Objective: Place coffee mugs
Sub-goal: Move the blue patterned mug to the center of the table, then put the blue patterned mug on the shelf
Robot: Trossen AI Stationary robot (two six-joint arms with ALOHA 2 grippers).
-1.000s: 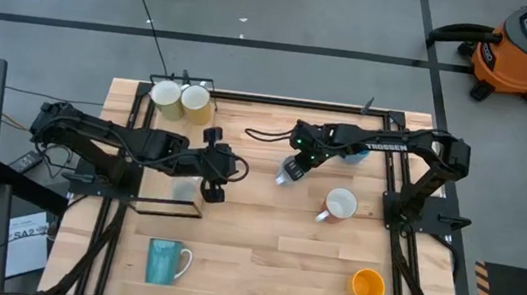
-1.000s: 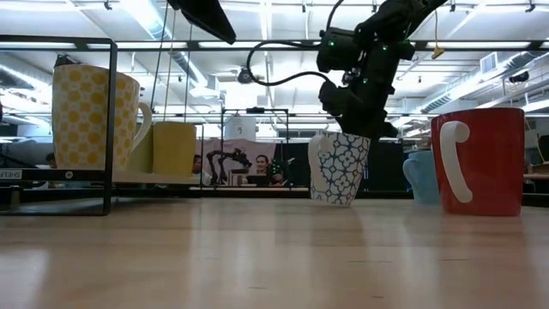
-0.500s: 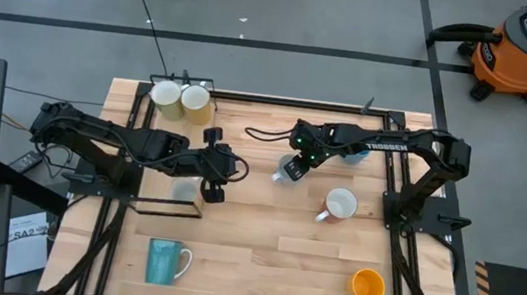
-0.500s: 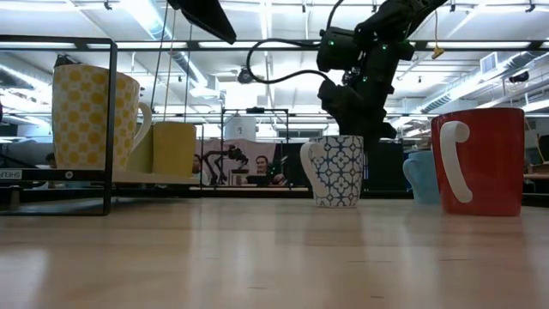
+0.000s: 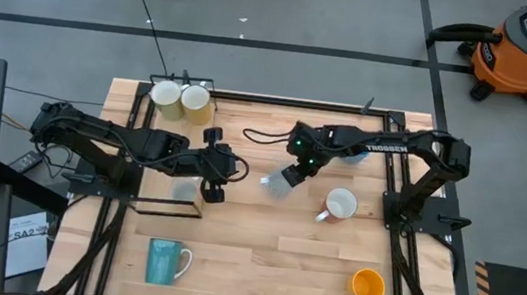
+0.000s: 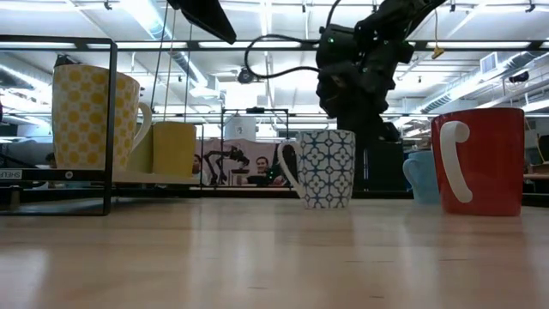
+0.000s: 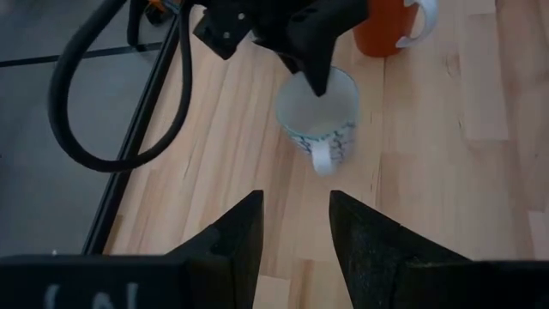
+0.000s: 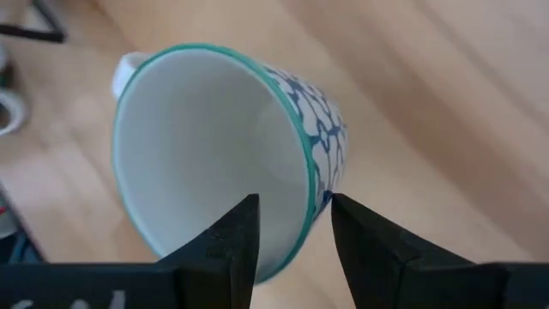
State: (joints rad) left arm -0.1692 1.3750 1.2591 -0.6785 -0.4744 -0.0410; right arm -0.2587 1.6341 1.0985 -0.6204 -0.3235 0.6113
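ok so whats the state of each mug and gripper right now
patterned mug: upright on the table, rim between the right gripper's fingers
right gripper: open, straddling the rim
left gripper: open, empty
teal mug: lying on its side
orange mug: standing upright

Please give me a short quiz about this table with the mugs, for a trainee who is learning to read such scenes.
1. True or false: the patterned mug stands upright on the table.
2. Seen from above, which mug is closest to the patterned one? A teal, B orange, C red.
3. Fill the gap: the right gripper has one finger on either side of the patterned mug's ____.

Key:
1. True.
2. C, the red mug.
3. Rim; the fingers are apart.
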